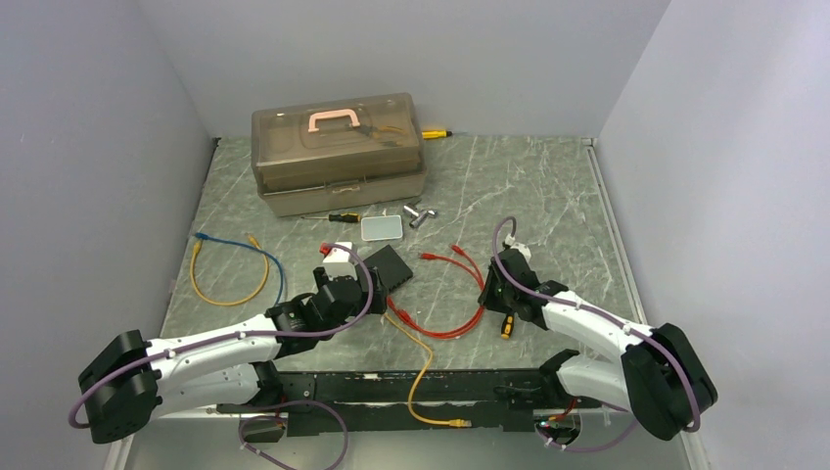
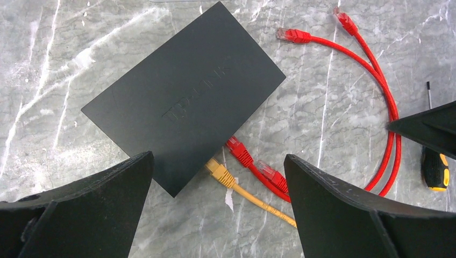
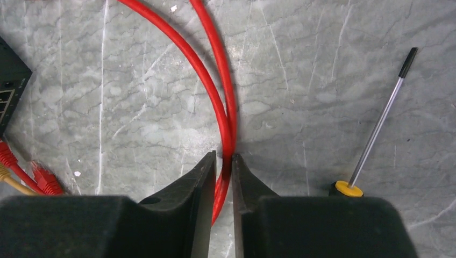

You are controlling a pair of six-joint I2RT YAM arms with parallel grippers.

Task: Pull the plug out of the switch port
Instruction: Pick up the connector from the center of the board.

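The matte-black switch (image 1: 393, 265) lies flat at mid table and takes up about a quarter of the left wrist view (image 2: 185, 102). A yellow plug (image 2: 220, 173) and a red plug (image 2: 238, 150) sit in its near edge; a second red plug (image 2: 271, 174) lies loose beside them. My left gripper (image 1: 338, 291) is open and empty, hovering over that edge (image 2: 218, 158). My right gripper (image 1: 491, 292) is shut on the looped red cable (image 3: 215, 102), which runs up between its fingers (image 3: 224, 157). The switch's corner with sockets shows at the left edge of the right wrist view (image 3: 8, 91).
A translucent brown toolbox (image 1: 338, 152) stands at the back. A silver tin (image 1: 382, 228) and a screwdriver (image 1: 343, 216) lie before it. Blue and yellow cables (image 1: 230, 272) lie left. A small yellow-handled screwdriver (image 3: 376, 126) lies right of my right gripper. The yellow cable (image 1: 423, 367) runs over the front edge.
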